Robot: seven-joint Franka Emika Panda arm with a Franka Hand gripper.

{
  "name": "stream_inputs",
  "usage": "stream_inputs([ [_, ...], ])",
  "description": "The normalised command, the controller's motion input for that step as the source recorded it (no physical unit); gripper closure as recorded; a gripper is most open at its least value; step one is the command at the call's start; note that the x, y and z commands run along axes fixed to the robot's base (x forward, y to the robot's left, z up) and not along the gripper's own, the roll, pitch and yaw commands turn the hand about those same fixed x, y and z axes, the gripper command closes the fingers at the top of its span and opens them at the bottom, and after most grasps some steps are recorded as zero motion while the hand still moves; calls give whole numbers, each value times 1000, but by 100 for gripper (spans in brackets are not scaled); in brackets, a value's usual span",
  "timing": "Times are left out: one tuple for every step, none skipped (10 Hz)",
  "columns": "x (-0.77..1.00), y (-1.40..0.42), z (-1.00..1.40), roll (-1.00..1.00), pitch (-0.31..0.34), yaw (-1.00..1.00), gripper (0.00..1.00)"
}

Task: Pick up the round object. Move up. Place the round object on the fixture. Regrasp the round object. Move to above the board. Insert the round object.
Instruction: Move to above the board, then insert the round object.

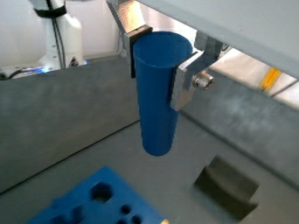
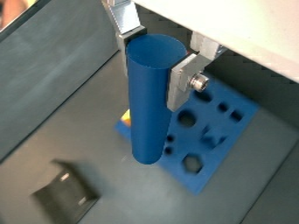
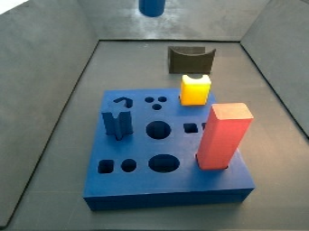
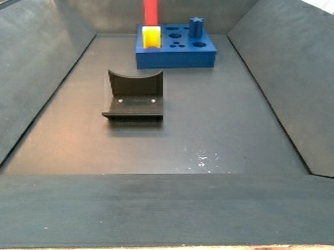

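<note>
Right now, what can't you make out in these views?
- Tool: out of both side views; only the blue peg's lower end shows, cut by the top edge.
- Fixture: cut by the wrist-view edge.
- Board: far, holes too small to tell; red block cut off.
</note>
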Motion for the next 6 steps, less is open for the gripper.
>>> stream_inputs([
  [-88,5,2,-1000,-64,-65,100],
  [-73,36,-2,-887,-71,-51,100],
  [-66,34,1,-665,-66,-35,100],
  [-57,26,-3,-462,-59,-27,100],
  [-45,20,-2,-307,-46,-19,100],
  [0,0,-9,-6,0,0,100],
])
